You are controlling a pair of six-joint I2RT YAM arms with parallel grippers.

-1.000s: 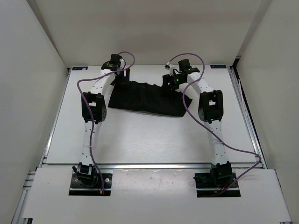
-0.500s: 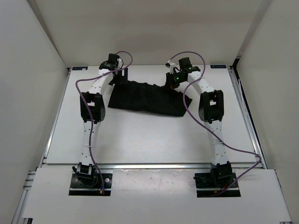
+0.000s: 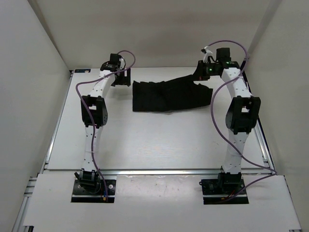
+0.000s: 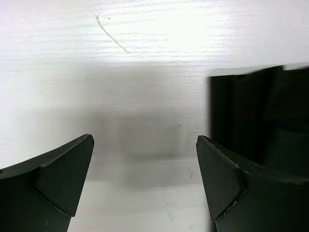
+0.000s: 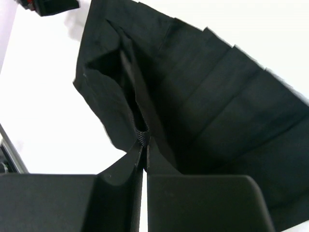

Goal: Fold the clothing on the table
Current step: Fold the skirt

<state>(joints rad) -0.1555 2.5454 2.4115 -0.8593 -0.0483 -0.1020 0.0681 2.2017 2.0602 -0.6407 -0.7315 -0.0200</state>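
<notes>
while left gripper (image 4: 145,140) gapes wide above table (image 4: 145,48), right gripper (image 5: 144,151) is clamped shut on clothing (image 5: 217,106) edge

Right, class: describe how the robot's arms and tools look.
Both the left arm and right arm are slim white tubes with chunky black joint housings and black bases. A purple cable loops along each. The left tool has dark wedge-shaped fingers; the right tool has flat black ones. A green light glows by it.
</notes>
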